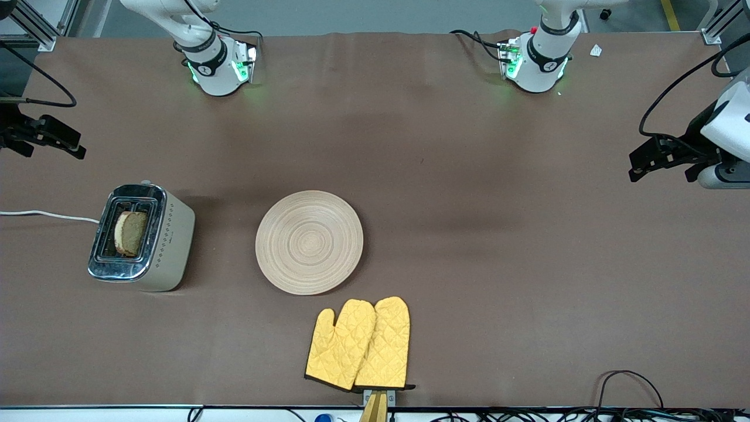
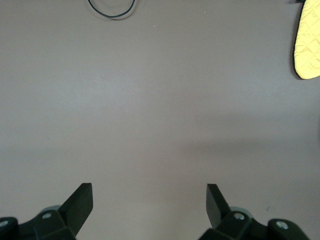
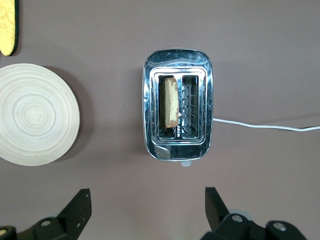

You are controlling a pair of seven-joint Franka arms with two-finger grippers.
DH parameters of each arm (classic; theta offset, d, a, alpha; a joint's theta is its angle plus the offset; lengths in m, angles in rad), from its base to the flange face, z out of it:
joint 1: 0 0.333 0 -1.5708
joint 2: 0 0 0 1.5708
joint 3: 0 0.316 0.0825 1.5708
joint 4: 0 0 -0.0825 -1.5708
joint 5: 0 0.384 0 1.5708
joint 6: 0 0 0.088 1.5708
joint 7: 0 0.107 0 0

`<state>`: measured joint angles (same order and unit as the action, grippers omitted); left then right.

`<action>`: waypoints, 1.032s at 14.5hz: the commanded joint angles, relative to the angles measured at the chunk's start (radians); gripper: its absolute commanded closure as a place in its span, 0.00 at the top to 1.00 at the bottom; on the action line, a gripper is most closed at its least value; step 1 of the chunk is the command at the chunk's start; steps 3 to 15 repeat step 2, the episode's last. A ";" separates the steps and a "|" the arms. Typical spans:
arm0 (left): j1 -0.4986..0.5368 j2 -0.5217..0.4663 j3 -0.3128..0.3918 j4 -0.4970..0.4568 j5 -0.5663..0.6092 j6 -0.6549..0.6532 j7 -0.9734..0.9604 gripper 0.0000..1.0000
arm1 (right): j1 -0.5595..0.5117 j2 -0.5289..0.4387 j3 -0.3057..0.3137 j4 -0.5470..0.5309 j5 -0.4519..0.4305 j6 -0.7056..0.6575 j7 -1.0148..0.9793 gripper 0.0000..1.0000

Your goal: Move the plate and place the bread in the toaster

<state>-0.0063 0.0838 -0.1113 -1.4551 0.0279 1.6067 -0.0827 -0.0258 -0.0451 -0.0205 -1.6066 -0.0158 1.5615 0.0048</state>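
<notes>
Nearest the front camera lies a pair of yellow quilted oven mitts (image 1: 358,344), side by side at the desk's near edge, with loose cables along that edge. Just farther from the camera, close to the mitts but apart from them, sits the round wooden plate (image 1: 309,241), bare. Beside it, toward the right arm's end of the desk, stands the toaster (image 1: 140,237), its white cord (image 1: 50,215) trailing off the desk's end. The bread (image 1: 130,232) stands upright in one of the two slots, the one on the plate's side; the other slot is empty.

Judging from this layout, both parts of the task look done: the plate carries nothing and the slice is in the toaster. What remains seems only to keep both arms clear. If anything more were wanted, it would be pressing the lever, which cannot be made out here.

The right hand (image 3: 145,210) hangs over the desk at the right arm's end, above the toaster, fingers spread wide and holding nothing. The left hand (image 2: 149,202) hangs over bare desk at the left arm's end, well apart from the task's things, also wide and empty.

The desk (image 1: 527,234) is covered in a plain brown cloth. The arm bases stand along its farthest edge, with grey floor and aluminium framing visible past them.
</notes>
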 commanded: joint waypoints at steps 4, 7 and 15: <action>-0.001 0.007 0.002 0.016 0.018 0.004 0.009 1.00 | 0.001 -0.018 0.008 -0.024 0.017 0.017 -0.012 1.00; -0.001 0.007 0.002 0.016 0.018 0.004 0.009 1.00 | 0.001 -0.018 0.008 -0.024 0.017 0.017 -0.012 1.00; -0.001 0.007 0.002 0.016 0.018 0.004 0.009 1.00 | 0.001 -0.018 0.008 -0.024 0.017 0.017 -0.012 1.00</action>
